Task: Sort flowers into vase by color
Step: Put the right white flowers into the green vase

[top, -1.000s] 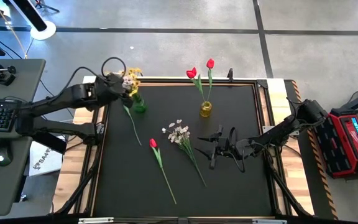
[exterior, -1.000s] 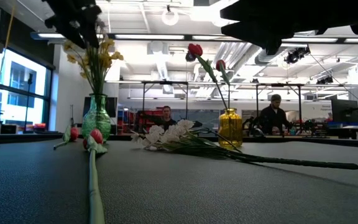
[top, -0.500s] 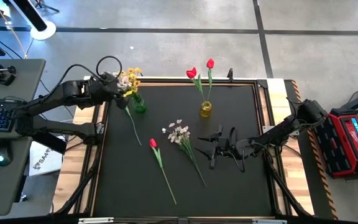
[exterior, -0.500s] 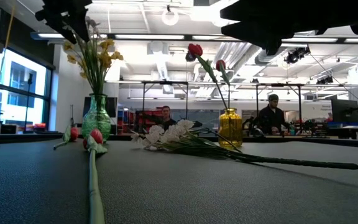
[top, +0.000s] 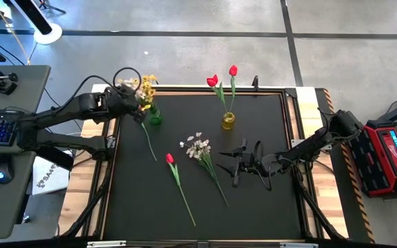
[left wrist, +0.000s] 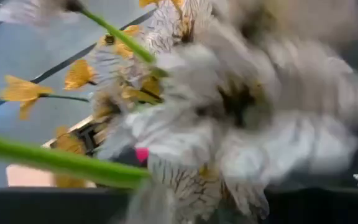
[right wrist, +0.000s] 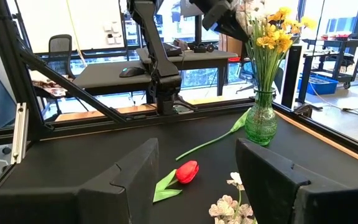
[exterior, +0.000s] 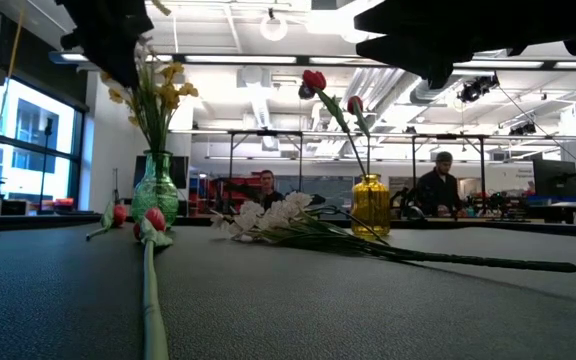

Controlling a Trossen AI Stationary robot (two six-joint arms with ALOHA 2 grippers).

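Your left claw (top: 131, 94) has come back over the green vase (top: 154, 117) at the worktop's (top: 267, 207) far left corner, after drawing off toward the edge half a second ago, and it is now down among the blossoms. Its wrist view is filled with a white blossom spray (left wrist: 241, 118), with yellow blossoms (left wrist: 79, 73) just behind. The fingers were wide a second ago and are narrowing now; whether they have caught a stem, you cannot tell. A white spray beside the yellow spray (top: 147, 86) looks like a mismatch, so this is probably a re-grasp to correct it.

Two red tulips (top: 222, 77) stand in the yellow vase (top: 227, 122). Still lying flat are a second white spray (top: 200, 147) mid-worktop, one red tulip (top: 170, 159) beside it, and another long stem (top: 147, 138) near the green vase.

Your right claw (top: 236, 165) waits low beside the loose white spray, fingers spread and empty.
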